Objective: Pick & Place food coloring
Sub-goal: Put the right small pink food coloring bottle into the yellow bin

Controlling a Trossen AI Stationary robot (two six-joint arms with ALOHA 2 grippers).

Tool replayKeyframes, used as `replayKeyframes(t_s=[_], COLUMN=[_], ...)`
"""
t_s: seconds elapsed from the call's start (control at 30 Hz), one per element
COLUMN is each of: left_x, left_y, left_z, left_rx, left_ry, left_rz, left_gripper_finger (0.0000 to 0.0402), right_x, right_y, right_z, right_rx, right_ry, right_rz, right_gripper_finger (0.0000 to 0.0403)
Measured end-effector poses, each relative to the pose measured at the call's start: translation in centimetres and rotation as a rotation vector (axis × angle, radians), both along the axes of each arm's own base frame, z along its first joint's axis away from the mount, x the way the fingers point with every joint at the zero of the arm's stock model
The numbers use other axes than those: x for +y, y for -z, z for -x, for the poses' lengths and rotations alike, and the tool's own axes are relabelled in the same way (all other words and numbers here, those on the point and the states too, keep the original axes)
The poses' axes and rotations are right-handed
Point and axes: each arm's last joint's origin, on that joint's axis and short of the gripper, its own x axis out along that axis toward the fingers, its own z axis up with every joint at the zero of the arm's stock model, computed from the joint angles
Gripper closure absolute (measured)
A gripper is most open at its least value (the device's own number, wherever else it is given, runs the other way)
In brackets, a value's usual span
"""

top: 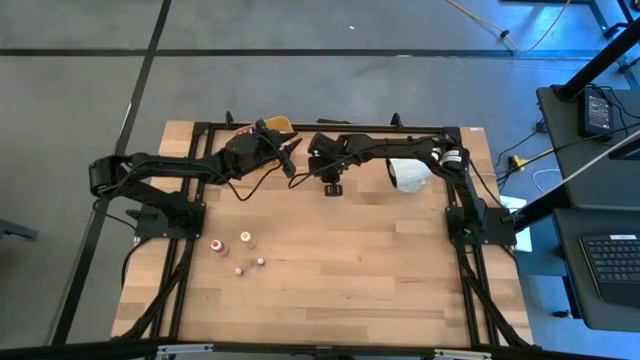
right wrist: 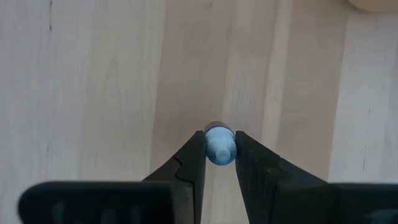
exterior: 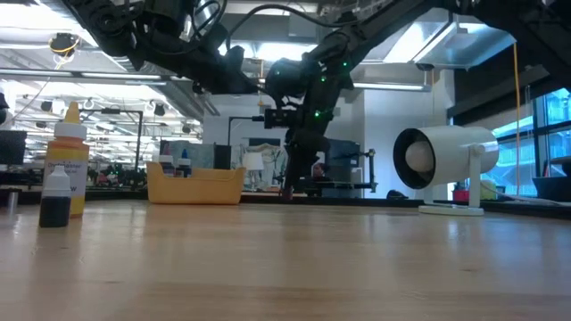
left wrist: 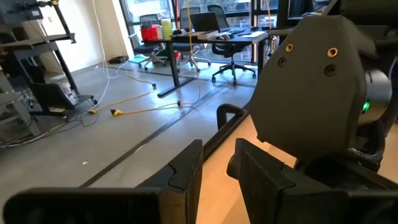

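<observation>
My right gripper (right wrist: 220, 149) points down over the middle of the table's far part (top: 331, 186) and is shut on a tiny food coloring bottle with a pale blue cap (right wrist: 219, 144). In the low view it shows low over the table (exterior: 289, 183). Several more small bottles stand upright on their bases at the table's left (top: 216, 245) (top: 245, 239) (top: 260, 262). Two of them show near the low camera, an orange one (exterior: 70, 165) and a dark one (exterior: 55, 198). My left gripper (left wrist: 217, 177) is open and empty, raised beside the yellow-orange tray (top: 279, 125). My right gripper pinches the bottle's pale blue cap (right wrist: 219, 152) between its two fingers, coming from above and pointing down. The bottle is upright, its dark body (right wrist: 216, 126) below the cap. Whether its base rests on the table I cannot tell.
A large white cylinder (top: 408, 175) stands at the far right, close to the right arm; it also shows in the low view (exterior: 443, 160). The yellow-orange tray (exterior: 196, 185) sits at the far edge. Bare wood (top: 380, 270) spreads over the near and right parts.
</observation>
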Motion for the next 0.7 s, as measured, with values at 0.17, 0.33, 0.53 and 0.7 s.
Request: replayKeyframes(t_s=[0.17, 0.33, 0.53, 0.7], left_x=[0.0, 0.0, 0.0, 0.0], left_y=[0.0, 0.0, 0.0, 0.0], left_z=[0.0, 0.0, 0.0, 0.0], left_rx=[0.0, 0.0, 0.0, 0.0], left_ry=[0.0, 0.0, 0.0, 0.0], left_rz=[0.0, 0.0, 0.0, 0.0], left_gripper_finger=[0.0311, 0.0307, 0.031, 0.031], right_x=[0.0, -0.03, -0.03, -0.03], right_y=[0.02, -0.02, -0.02, -0.02], right_z=[-0.01, -0.1, -0.09, -0.09], right_rx=[-0.001, -0.013, -0.011, -0.011], right_ry=[0.011, 0.017, 0.016, 0.016], right_rz=[-0.005, -0.004, -0.004, -0.004], right_gripper_finger=[0.0323, 0.0322, 0.0322, 0.0322])
